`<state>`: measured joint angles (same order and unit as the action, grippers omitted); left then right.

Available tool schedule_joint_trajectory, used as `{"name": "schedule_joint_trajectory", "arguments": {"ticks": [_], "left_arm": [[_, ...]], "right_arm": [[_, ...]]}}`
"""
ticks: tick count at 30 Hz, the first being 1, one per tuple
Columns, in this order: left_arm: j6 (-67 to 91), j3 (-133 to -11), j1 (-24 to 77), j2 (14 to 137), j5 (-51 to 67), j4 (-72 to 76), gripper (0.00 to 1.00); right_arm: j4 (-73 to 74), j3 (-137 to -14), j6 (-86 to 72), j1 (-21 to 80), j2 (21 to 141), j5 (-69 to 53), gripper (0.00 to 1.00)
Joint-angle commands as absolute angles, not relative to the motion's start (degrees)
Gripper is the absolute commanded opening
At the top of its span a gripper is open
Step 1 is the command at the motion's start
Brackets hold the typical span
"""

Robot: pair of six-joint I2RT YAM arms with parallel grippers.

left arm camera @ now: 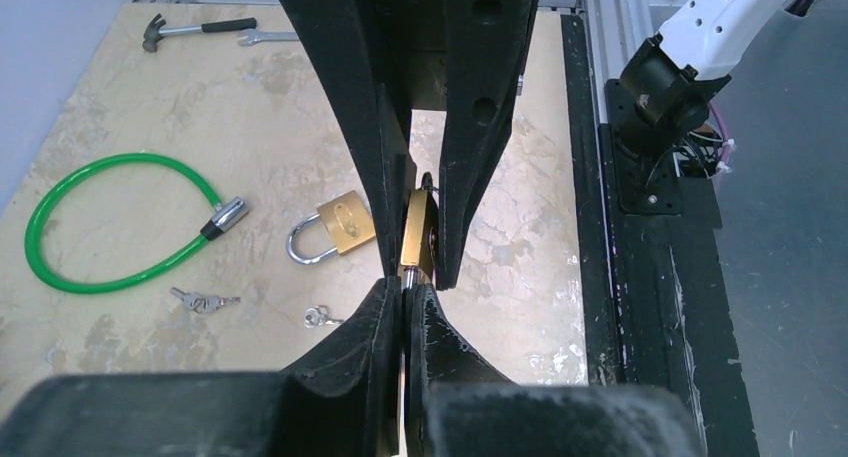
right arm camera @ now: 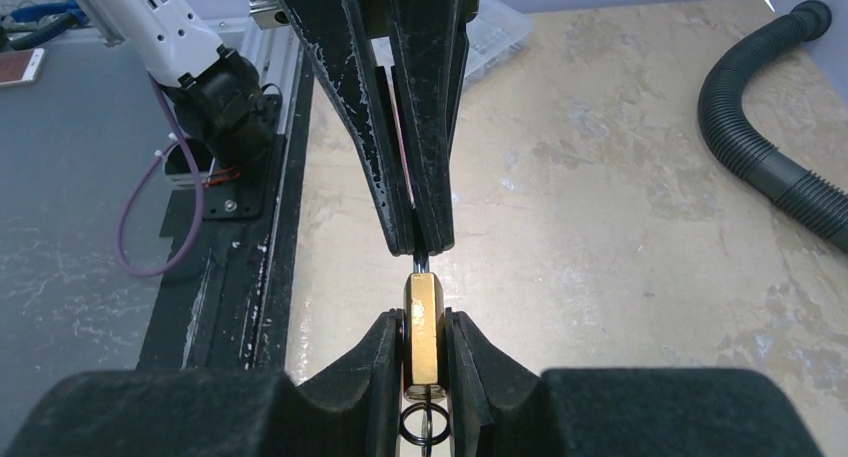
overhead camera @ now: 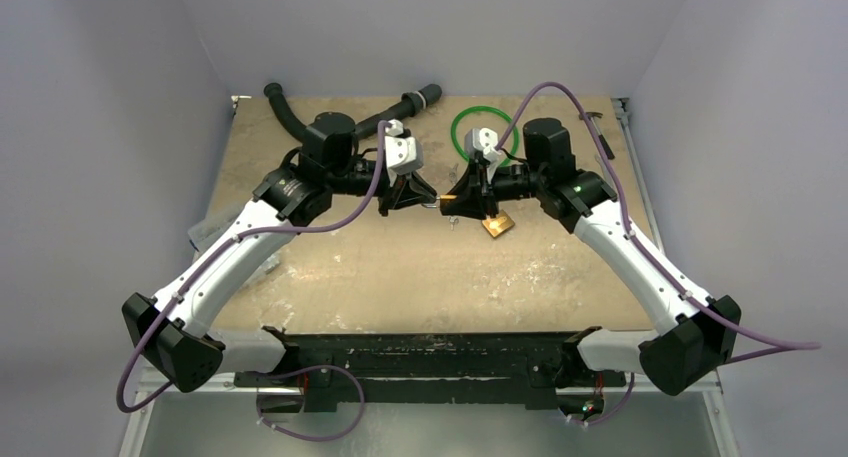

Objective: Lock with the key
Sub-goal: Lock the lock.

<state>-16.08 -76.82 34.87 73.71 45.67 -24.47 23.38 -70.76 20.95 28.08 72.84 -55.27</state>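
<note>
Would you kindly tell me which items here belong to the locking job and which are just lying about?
Job in hand:
lock, in right gripper
key, in the lock

Lying about:
second padlock
green cable loop
loose keys
hammer
wrench
black hose

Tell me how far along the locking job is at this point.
Done: the right gripper has the lock clamped edge-on, and the left gripper is shut at the lock's shackle. In hand: the key is in the lock's end face; whether it is fully in yet is hidden. Left: seat the key fully and turn it.
</note>
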Motion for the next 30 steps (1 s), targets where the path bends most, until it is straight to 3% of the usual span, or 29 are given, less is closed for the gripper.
{"name": "schedule_joint_trajectory", "arguments": {"ticks": [1,5,6,7,8,10,17,25,27,30], "left_arm": [[-15.6,-77.6,34.9,73.4,45.3,-23.3,0.0],[-16.2,-77.4,34.8,73.0,45.4,-24.1,0.0],[-16.5,-77.5,34.8,73.0,45.2,-24.5,0.1],[-16.8,-77.7,34.8,73.1,45.2,-25.2,0.28],[-17.0,-77.7,34.7,73.1,45.1,-25.5,0.36],[-17.0,-77.7,34.8,73.2,44.7,-25.5,0.42],[-17.1,-78.0,34.8,74.0,45.2,-24.7,0.15],[-18.2,-77.7,34.9,74.7,45.0,-26.0,0.3],[-18.0,-77.8,34.9,74.9,44.8,-25.9,0.26],[-17.8,-77.9,34.9,75.1,45.2,-25.4,0.08]], "right_arm": [[22.5,-72.6,20.1,27.9,71.9,-57.7,0.0],[21.5,-72.7,19.2,27.9,72.0,-58.2,0.0],[21.6,-72.8,19.0,27.9,72.0,-58.2,0.0],[21.8,-72.9,19.2,27.9,72.1,-57.9,0.0],[22.2,-73.0,19.5,27.9,72.1,-57.3,0.0],[23.0,-72.9,20.4,27.9,71.9,-56.9,0.0],[22.3,-73.0,20.1,27.9,71.8,-57.3,0.0],[21.6,-73.1,19.5,27.9,71.5,-57.4,0.0],[21.7,-73.1,19.5,27.9,71.4,-57.3,0.0],[21.8,-73.0,19.6,27.9,71.3,-57.5,0.0]]}}
